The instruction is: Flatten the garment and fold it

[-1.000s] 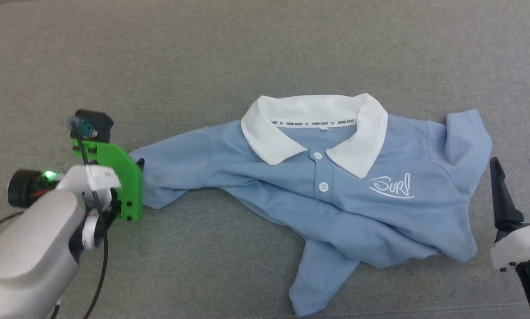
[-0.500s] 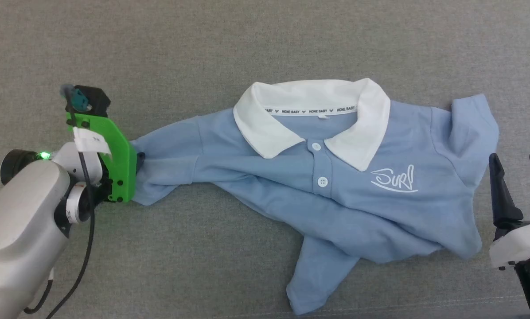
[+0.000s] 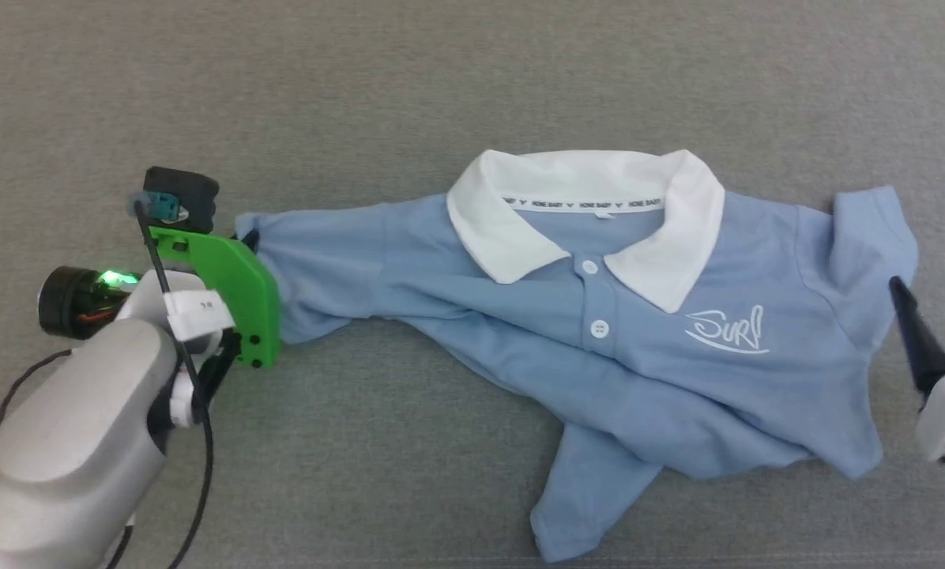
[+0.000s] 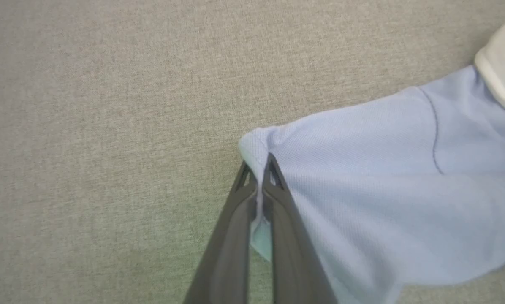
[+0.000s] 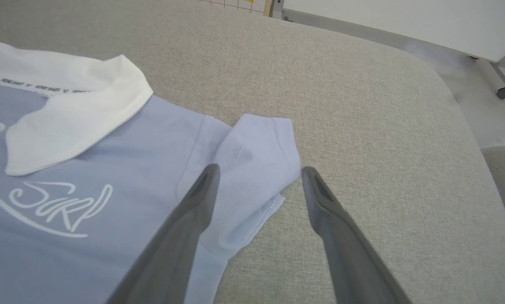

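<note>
The garment (image 3: 638, 379), a light blue polo with a white collar and a white "Surf" logo, lies crumpled and face up on the grey surface. Its lower part is bunched and twisted toward the near side. My left gripper (image 3: 250, 241) is at the shirt's left sleeve. In the left wrist view the left gripper (image 4: 259, 169) is shut on the hem of that sleeve of the garment (image 4: 383, 190). My right gripper (image 3: 939, 296) stands open at the right sleeve. Seen from the right wrist, the right gripper (image 5: 261, 171) hovers open over the folded sleeve of the garment (image 5: 88, 236).
A grey fabric cushion (image 3: 441, 79) carries everything. In the right wrist view its rounded edge (image 5: 446, 97) drops off beyond the right sleeve, with pale floor and a caster wheel (image 5: 503, 90) past it.
My left gripper has closed on the left sleeve hem. The head view has shifted slightly. The right gripper stays open.
</note>
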Tool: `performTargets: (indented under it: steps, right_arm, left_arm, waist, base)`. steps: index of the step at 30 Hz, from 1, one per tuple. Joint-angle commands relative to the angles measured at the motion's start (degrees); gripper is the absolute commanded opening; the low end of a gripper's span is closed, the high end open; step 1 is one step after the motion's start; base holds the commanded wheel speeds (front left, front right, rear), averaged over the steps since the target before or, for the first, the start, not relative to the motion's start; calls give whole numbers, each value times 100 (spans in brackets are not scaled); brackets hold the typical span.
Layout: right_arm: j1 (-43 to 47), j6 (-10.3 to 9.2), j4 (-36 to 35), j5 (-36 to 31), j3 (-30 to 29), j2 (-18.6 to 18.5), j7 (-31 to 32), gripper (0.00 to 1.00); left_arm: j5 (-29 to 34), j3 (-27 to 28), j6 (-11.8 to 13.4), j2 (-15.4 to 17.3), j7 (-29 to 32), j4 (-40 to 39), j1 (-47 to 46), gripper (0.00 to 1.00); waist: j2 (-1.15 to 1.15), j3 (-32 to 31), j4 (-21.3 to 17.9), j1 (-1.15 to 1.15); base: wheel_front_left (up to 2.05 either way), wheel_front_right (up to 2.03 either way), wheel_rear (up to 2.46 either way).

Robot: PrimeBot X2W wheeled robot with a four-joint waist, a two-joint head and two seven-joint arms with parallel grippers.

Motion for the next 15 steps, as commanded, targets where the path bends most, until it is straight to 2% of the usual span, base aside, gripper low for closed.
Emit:
performTargets:
  steps: [1, 5, 8, 12, 15]
  right_arm:
    - [-228, -9, 71, 138, 34, -158, 252, 100]
    - [-814, -9, 475, 618, 176, -691, 1377, 100]
    - [-1301, -9, 920, 883, 343, -1097, 2126, 100]
    - [-1875, -9, 1472, 1090, 652, -1538, 2663, 100]
    - [-2215, -9, 1845, 1153, 894, -1747, 2830, 100]
  left_arm:
    - [64, 45, 75, -13, -106, -106, 67, 0]
    - [133, 40, 211, -3, -195, -579, 157, 0]
    - [145, -39, 293, 19, -44, -989, 216, 0]
    - [205, -108, 399, 55, 114, -1432, 205, 0]
    - [260, -139, 463, 67, 175, -1648, 176, 0]
  waist:
    - [0, -79, 160, 0]
    - [0, -19, 343, 0]
    - [0, 82, 480, 0]
    - [0, 235, 630, 0]
    - [0, 336, 705, 0]
  base:
    - [0, 0, 0]
    - [0, 0, 0]
    - [0, 0, 0]
    - [0, 0, 0]
    - [0, 0, 0]
